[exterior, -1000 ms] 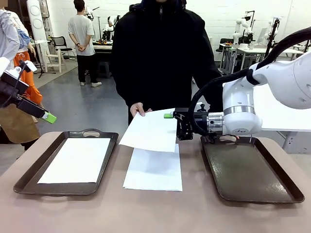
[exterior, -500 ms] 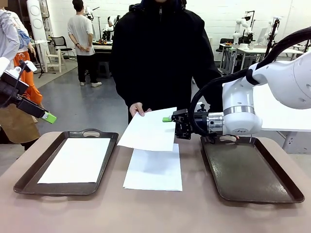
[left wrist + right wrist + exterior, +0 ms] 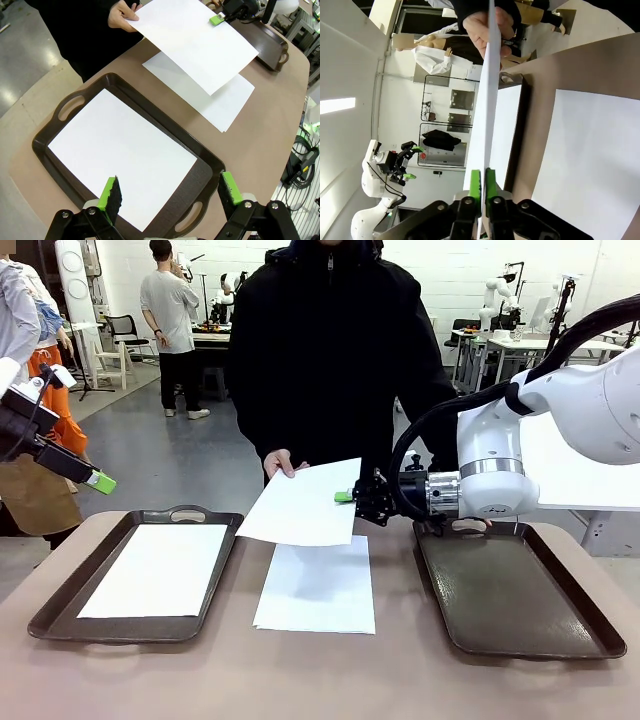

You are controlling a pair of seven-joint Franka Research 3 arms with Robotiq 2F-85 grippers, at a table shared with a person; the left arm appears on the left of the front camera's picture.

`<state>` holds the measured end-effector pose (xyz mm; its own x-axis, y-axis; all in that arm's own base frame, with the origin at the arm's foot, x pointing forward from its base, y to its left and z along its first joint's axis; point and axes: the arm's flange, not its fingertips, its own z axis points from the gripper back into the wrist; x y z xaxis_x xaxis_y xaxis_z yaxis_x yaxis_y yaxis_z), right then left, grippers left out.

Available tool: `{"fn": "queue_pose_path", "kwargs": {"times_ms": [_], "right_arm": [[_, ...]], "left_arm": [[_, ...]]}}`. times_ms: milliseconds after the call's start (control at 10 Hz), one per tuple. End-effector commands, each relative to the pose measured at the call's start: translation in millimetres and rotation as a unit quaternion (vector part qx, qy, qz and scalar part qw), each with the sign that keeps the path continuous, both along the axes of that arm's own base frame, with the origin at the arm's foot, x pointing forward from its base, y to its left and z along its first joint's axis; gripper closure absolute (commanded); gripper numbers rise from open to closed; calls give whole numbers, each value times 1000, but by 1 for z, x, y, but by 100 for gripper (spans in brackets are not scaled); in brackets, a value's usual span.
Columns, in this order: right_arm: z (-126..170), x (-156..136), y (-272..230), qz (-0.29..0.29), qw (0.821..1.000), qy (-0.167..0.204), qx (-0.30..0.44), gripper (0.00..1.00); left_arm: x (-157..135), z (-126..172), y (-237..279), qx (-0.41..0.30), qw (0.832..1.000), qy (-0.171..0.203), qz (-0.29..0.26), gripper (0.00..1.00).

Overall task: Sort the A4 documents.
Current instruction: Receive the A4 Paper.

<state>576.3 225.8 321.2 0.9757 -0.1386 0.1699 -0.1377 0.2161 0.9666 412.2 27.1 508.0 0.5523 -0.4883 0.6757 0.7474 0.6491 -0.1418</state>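
Right end effector [image 3: 346, 496] pinches the edge of a thin white A4 paper sheet [image 3: 300, 508], airborne just left of the empty dark grey-brown handled tray [image 3: 515, 595]. A person's hand [image 3: 281, 463] grips its far corner. Don't tug before release; carry it flat. Left end effector [image 3: 170, 192] gapes open, well left of that tray.

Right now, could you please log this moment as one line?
right claw: shut on held sheet | person's hand: holding its far corner | left claw: open, aimed at left tray
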Motion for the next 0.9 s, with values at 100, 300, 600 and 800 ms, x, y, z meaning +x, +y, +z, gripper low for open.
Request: {"fn": "queue_pose_path", "kwargs": {"times_ms": [100,300,600,800], "right_arm": [[-2,1,4,4,1000,-11,-14,100],[-3,0,4,4,1000,-11,-13,100],[-5,-1,4,3,1000,-11,-13,100],[-5,-2,4,4,1000,-10,-13,100]], "left_arm": [[-1,-1,0,6,1000,-2,-4,0],[-1,-1,0,6,1000,-2,-4,0],[-1,-1,0,6,1000,-2,-4,0],[-1,-1,0,6,1000,-2,-4,0]]}}
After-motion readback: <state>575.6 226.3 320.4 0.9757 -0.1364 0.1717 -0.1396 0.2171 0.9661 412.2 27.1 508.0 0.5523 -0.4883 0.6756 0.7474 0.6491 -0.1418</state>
